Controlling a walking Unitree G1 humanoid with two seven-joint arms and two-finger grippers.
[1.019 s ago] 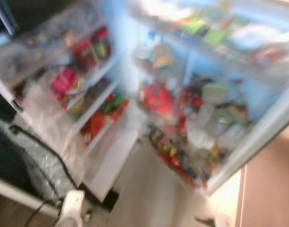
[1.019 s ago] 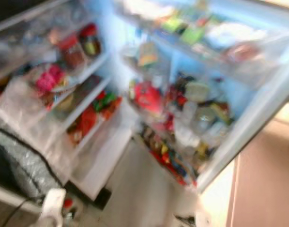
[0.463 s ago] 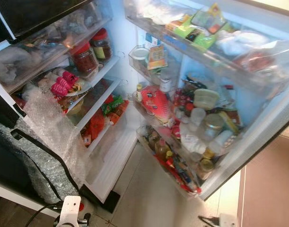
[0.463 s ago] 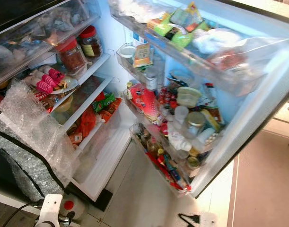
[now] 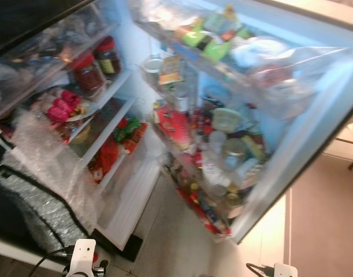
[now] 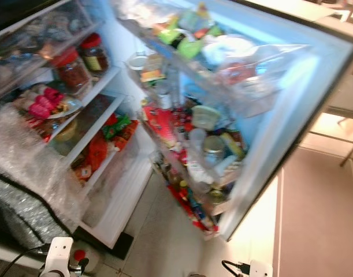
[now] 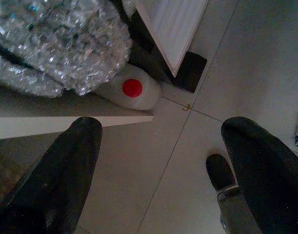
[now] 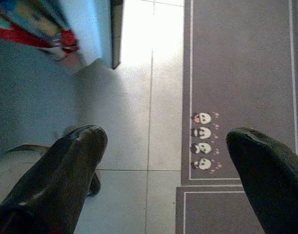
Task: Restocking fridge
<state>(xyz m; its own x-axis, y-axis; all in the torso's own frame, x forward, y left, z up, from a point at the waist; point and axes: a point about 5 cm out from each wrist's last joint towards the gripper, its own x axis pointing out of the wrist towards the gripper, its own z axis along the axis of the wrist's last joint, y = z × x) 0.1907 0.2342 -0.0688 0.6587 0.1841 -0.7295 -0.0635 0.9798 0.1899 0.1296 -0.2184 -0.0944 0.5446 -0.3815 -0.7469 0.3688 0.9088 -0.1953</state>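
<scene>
An open fridge stands before me. Its shelves (image 5: pixel 110 107) on the left hold two red-lidded jars (image 5: pixel 88 74), pink packets on a plate (image 5: pixel 60 108) and red and green packs (image 5: pixel 121 138). The open door (image 5: pixel 292 144) on the right has bins crowded with bottles, jars and packets (image 5: pixel 222 150). My left gripper (image 7: pixel 163 129) hangs open over the tiled floor by the fridge's foot, holding nothing. Just as low, my right gripper (image 8: pixel 168 139) is open and empty above the tiles near the door's bottom corner.
Bubble wrap and a silvery padded cover (image 5: pixel 49 173) hang over the fridge's left front. A white jug with a red cap (image 7: pixel 132 87) lies on the floor beneath it. A grey-brown rug (image 8: pixel 236 73) with small printed figures lies right of the door. Pale tiles (image 5: pixel 176 242) run between.
The head camera has swung, so the whole picture has shifted left and tilted, and it is slightly blurred. Nothing in the fridge has visibly moved.
</scene>
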